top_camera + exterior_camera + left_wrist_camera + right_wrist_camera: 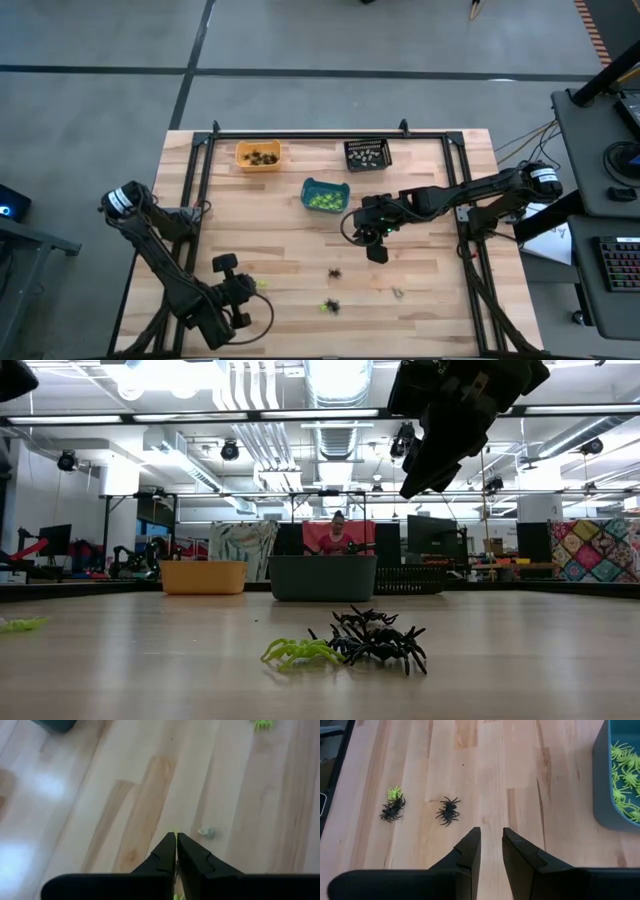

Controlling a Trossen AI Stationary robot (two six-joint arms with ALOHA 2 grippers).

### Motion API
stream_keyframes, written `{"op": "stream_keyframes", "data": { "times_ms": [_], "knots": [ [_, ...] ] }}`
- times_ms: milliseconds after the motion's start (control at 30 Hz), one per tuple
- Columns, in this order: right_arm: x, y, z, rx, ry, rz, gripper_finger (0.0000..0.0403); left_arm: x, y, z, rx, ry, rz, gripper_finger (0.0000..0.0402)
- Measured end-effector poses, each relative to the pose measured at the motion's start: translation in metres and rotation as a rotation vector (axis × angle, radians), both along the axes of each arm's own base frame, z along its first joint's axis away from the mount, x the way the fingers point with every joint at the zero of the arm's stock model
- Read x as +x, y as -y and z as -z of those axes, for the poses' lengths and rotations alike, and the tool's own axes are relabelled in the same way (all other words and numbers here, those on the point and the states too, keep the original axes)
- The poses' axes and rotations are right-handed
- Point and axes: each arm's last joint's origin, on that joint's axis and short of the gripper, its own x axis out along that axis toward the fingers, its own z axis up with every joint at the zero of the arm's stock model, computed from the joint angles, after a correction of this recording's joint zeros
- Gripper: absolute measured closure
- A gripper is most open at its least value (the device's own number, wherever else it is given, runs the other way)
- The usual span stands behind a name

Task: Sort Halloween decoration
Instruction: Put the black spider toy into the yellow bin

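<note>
Tiny plastic spiders lie on the wooden table: a black one [333, 272] [448, 811], a lime green one against a black one [329, 306] [300, 652], a pale grey one [397, 293], and a lime green one [262, 285] [20, 624] beside my left gripper [250, 290]. That gripper [176, 835] is shut, above the table's near left. Slivers of lime green [174, 831] show at its tip. My right gripper [378, 250] [491, 832] hangs mid-table near the teal bin [325, 195], slightly open with nothing between its fingers. My left gripper's shut fingers hide all but thin bits of lime green at their tip [174, 831] and in the slit between them. I cannot tell whether it pinches a green spider or the spider lies on the table beneath. The fingers slant down.
At the far side stand an orange bin [258, 155] with dark spiders, a black bin [367, 153] with pale ones, and the teal bin with green ones [622, 775]. Spiders lie on the wood between the arms. A person [337, 532] sits in the room beyond the table.
</note>
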Motion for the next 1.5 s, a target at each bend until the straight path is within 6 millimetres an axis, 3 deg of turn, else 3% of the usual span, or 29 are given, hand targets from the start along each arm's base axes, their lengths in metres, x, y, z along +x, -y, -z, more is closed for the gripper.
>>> {"op": "stream_keyframes", "data": {
  "times_ms": [233, 633, 800, 1167, 1500],
  "knots": [
    [0.000, 0.000, 0.000, -0.001, 0.003, -0.002, 0.0335, -0.001, 0.002, 0.015, -0.102, -0.037, -0.014, 0.0387],
    [0.000, -0.002, 0.000, -0.001, 0.008, -0.009, 0.0335, -0.009, -0.007, 0.049, -0.188, -0.036, -0.100, 0.0259],
    [0.000, -0.003, 0.000, 0.000, 0.012, -0.012, 0.0335, -0.014, -0.014, 0.068, -0.208, -0.025, -0.099, 0.0236],
    [0.000, -0.003, 0.000, 0.007, 0.012, -0.004, 0.0335, -0.023, -0.025, 0.092, -0.246, -0.028, -0.094, 0.0266],
    [0.003, -0.004, -0.003, 0.012, 0.055, -0.004, 0.0335, -0.022, -0.022, 0.090, -0.237, -0.049, -0.041, 0.0383]
  ]
}}
